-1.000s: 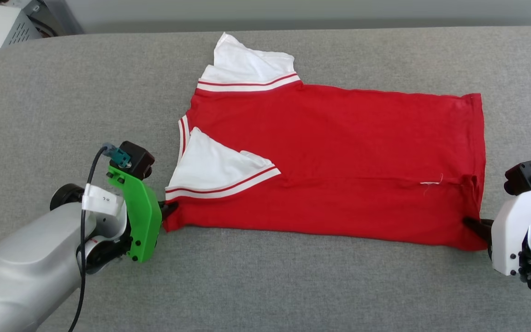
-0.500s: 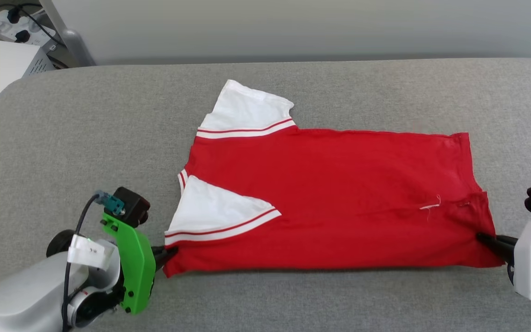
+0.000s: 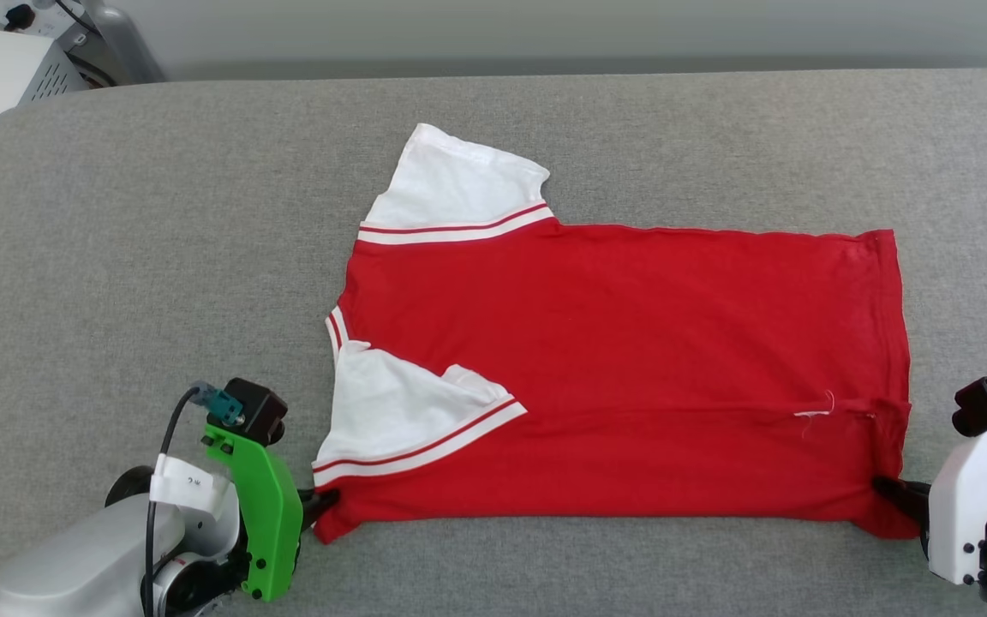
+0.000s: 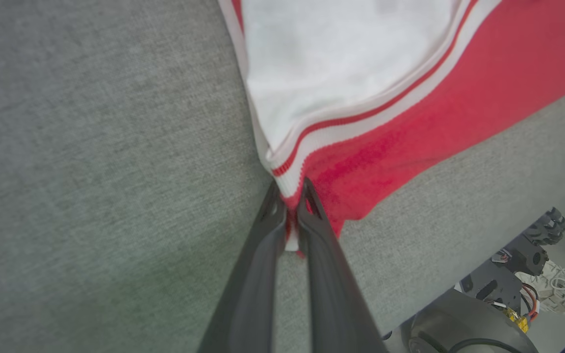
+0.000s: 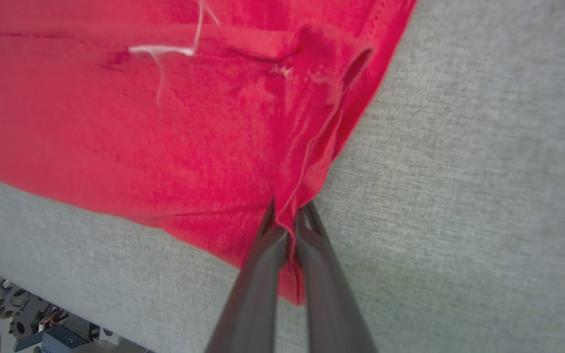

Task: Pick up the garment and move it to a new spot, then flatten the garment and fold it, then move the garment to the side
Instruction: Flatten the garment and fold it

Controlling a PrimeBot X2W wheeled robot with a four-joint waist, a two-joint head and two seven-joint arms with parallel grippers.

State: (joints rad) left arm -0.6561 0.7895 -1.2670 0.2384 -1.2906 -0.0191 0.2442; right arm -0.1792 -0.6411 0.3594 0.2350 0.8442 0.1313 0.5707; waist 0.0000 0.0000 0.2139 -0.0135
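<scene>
1. Head view: your soft red jersey T-shirt (image 3: 622, 368), with white short sleeves and striped trim, lies spread on the grey fabric-covered surface (image 3: 159, 214), stretched between the two pairs of fingers.
   - The left gripper (image 3: 322, 504) pinches its near neck-end corner.
   - The right gripper (image 3: 888, 493) pinches the near hem corner.
   - The near white sleeve (image 3: 408, 420) lies folded in over the red body, just beyond the left fingertips.
   - The far white sleeve (image 3: 455, 184) sticks out flat, well away from both.
2. Left wrist view: the left gripper (image 4: 290, 196) has its fingers together, clamped on striped trim and red cloth right at the tips. The rest of the shirt fans out beyond them.
3. Right wrist view: the right gripper (image 5: 290, 211) is likewise closed, clamped on a bunched fold of red hem. A loose white thread (image 5: 165, 51) shows on the cloth well past the tips.
4. Progress, as you can judge it:
   - Picking up and relocating look done, and the shirt lies largely flat.
   - Folding appears begun, with the near side turned in.
   - Left for you are the far sleeve, the remaining folds, and moving the shirt aside.
</scene>
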